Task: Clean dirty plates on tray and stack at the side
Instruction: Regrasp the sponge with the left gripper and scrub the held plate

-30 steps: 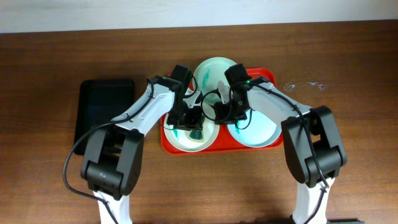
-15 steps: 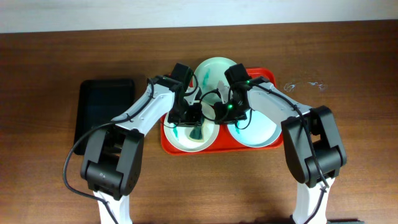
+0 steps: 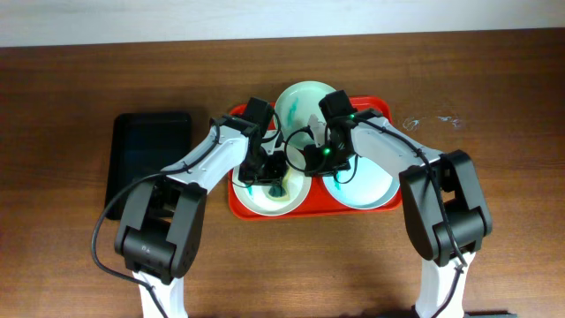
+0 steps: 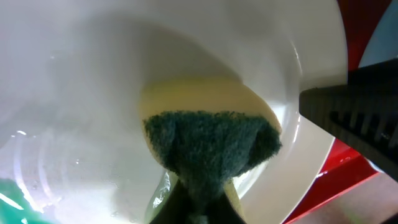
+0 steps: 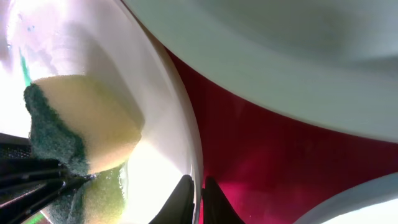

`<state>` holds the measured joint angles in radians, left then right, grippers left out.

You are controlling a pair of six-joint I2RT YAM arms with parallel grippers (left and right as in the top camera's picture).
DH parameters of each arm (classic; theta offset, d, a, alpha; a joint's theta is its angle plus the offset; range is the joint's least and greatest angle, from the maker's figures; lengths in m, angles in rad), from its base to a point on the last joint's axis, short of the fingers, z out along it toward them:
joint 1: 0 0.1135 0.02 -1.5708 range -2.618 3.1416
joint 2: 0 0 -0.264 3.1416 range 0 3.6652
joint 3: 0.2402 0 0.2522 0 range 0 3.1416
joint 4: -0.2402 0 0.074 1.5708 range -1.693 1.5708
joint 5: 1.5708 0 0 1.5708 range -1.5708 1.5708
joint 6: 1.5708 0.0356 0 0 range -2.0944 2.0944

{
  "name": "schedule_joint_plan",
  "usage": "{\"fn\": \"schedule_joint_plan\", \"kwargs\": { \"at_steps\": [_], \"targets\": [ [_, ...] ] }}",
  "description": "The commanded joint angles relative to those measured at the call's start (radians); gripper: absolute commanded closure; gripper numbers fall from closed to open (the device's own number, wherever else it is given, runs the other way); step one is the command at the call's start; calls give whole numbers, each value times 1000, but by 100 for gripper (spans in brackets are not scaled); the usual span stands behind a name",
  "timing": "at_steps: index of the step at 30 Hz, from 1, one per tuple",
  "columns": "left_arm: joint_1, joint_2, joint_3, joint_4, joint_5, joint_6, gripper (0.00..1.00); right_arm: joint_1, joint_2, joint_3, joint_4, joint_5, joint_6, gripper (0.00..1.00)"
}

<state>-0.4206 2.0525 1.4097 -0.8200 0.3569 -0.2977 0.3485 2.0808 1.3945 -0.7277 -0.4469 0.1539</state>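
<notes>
One change stands out from a second ago: the left gripper (image 3: pixel 277 179), whose fingers then stood partly apart, now has them pressed tight on the sponge (image 4: pixel 205 146). Its wrist has stayed over about the same spot on the tray. The right arm and all three plates lie as they did.

In the left wrist view the sponge shows its dark green scouring face, with yellow foam behind. It lies against the white inside of the front-left plate (image 4: pixel 93 74), and a teal smear shows at the lower left of that view.

The right gripper (image 5: pixel 199 200) has its fingers (image 5: pixel 181 198) drawn close together, pinching the right rim of the same plate. One finger is on the plate's inner side, and the other is over the red tray floor. The sponge (image 5: pixel 87 124) sits just beside that grip.

From overhead, the red tray lies mid-table, nearer the back edge. The front-left plate (image 3: pixel 265 203) fills the tray's front-left corner. The front-right plate (image 3: pixel 366 190), pale blue, fills its front-right corner. The rear plate (image 3: pixel 300 95), mint with a teal streak, sits at the middle of the tray's back edge. A black tray (image 3: pixel 150 155) lies toward the table's left edge, apart from the red one.
</notes>
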Motion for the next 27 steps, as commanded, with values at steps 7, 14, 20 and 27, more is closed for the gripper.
{"fn": "schedule_joint_plan", "kwargs": {
  "at_steps": [7,14,20,27],
  "targets": [
    [-4,8,-17,-22,-235,-62,100,-2,10,-11,2,-4,-3,92],
    [27,8,28,-137,-523,-136,100,-2,10,-11,-1,14,-3,93],
    [59,6,121,-194,-562,-136,100,-2,10,-11,-1,14,-4,93],
    [73,8,143,-174,-150,-117,100,-2,10,-11,0,14,-4,93]
  ]
}}
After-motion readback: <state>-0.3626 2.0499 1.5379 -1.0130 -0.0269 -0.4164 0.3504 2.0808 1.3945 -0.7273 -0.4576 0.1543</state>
